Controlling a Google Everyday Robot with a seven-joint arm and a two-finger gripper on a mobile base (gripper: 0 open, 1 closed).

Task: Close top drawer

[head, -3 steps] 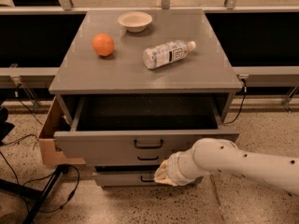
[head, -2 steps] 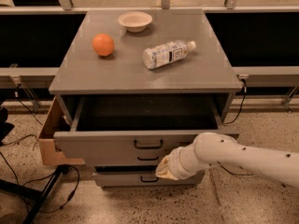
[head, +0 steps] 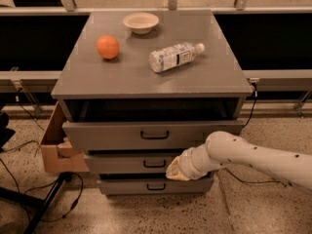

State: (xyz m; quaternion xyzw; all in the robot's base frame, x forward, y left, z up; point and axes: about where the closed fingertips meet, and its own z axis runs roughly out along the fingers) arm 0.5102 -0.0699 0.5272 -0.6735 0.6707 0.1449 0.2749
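The top drawer (head: 112, 136) of a grey cabinet stands partly pulled out, and its inside is dark. Its grey front carries a small black bar handle (head: 155, 135). My gripper (head: 176, 170), pale and at the end of a white arm coming in from the right, sits low in front of the cabinet. It is just below the top drawer's front, against the right part of the middle drawer (head: 122, 164). The bottom drawer (head: 126, 185) is below it.
On the cabinet top (head: 122, 82) lie an orange (head: 107, 47), a pale bowl (head: 141, 22) and a plastic bottle (head: 174, 57) on its side. A cardboard box (head: 53, 145) stands at the cabinet's left side. Cables and a black stand leg (head: 48, 204) lie on the floor at left.
The top drawer's front has moved back toward the cabinet, so less of the opening shows. My gripper and arm have shifted slightly up and inward with it.
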